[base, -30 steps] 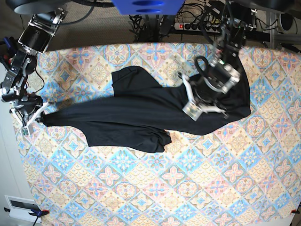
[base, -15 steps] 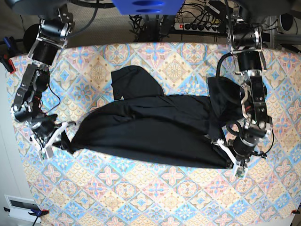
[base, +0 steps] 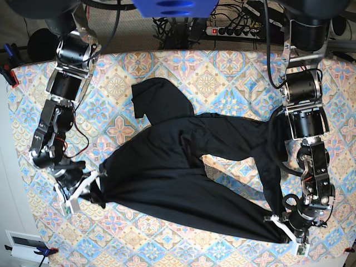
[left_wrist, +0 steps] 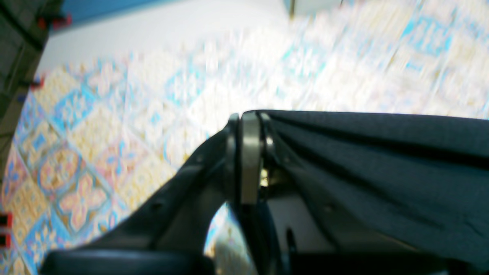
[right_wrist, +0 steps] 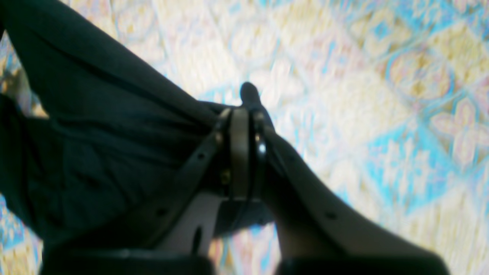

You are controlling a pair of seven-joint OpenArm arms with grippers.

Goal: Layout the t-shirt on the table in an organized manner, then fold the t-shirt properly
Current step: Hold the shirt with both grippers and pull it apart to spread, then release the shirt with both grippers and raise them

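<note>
The black t-shirt (base: pixel 183 167) is stretched across the table (base: pixel 222 78) between both arms, one sleeve lying toward the back left. My left gripper (base: pixel 282 229) sits near the front right and is shut on a corner of the t-shirt (left_wrist: pixel 382 160); its closed fingertips (left_wrist: pixel 250 152) pinch the fabric's edge. My right gripper (base: pixel 93 188) is at the front left, shut on the other corner of the t-shirt (right_wrist: pixel 107 126), with cloth bunched around its fingertips (right_wrist: pixel 240 149). The cloth between the two grips runs taut along the front edge.
A power strip and cables (base: pixel 233 28) lie behind the table's back edge. A white box (base: pixel 25 245) sits off the table's front-left corner. Patterned tablecloth (base: pixel 167 245) shows in front of the shirt.
Both arms have pulled toward the front of the table, dragging the t-shirt's held corners with them. The shirt has spread wider and its front edge now lies nearer the table's front.
</note>
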